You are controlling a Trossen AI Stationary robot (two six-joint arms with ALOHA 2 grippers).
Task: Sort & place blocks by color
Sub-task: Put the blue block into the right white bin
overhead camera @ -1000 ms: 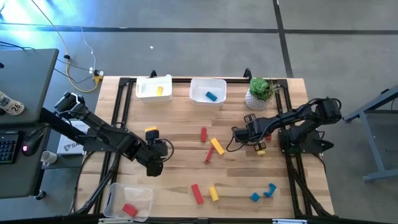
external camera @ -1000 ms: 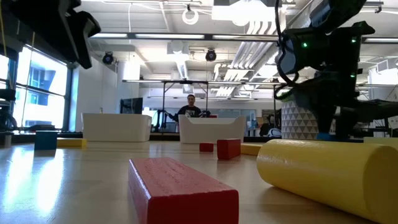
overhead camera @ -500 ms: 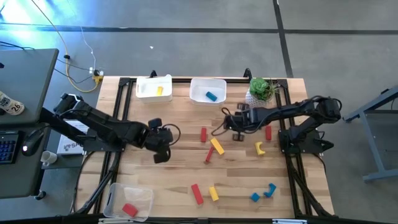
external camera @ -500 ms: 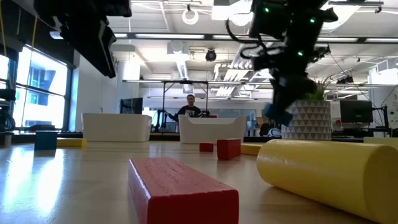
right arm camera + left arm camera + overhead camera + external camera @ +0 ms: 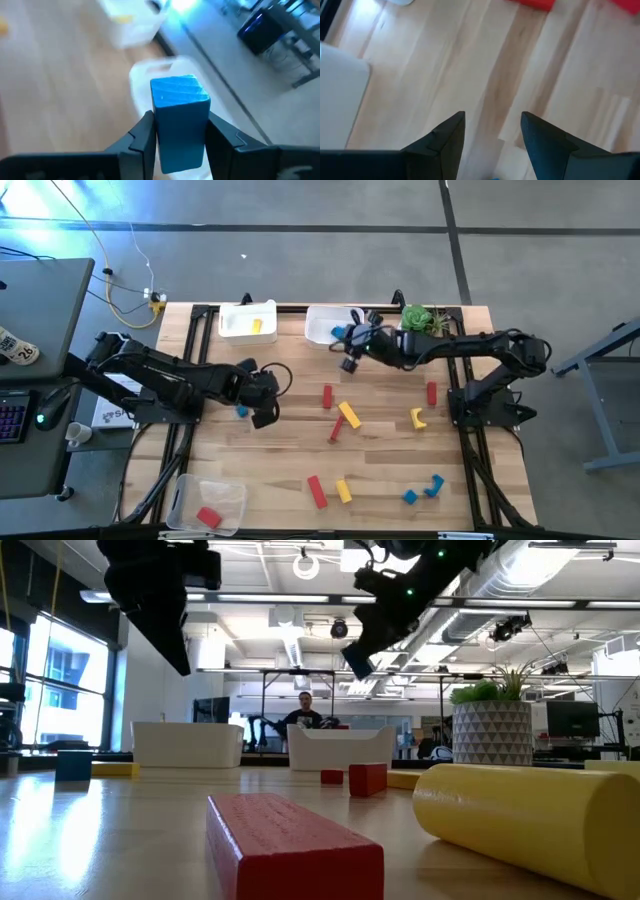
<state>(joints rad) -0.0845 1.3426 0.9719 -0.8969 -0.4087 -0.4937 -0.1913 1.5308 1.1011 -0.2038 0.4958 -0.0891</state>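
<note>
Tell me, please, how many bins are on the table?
3: a white bin and a second white bin side by side at the far edge, a clear bin at the near left corner.

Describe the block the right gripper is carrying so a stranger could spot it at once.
Find the potted plant at the table's far edge. Beside it, at the middle white bin, the right gripper pinches a blue block, the only block held off the table.

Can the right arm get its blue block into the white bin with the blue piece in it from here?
Probably yes: the right gripper holds the blue block beside that bin's open top, with nothing between.
</note>
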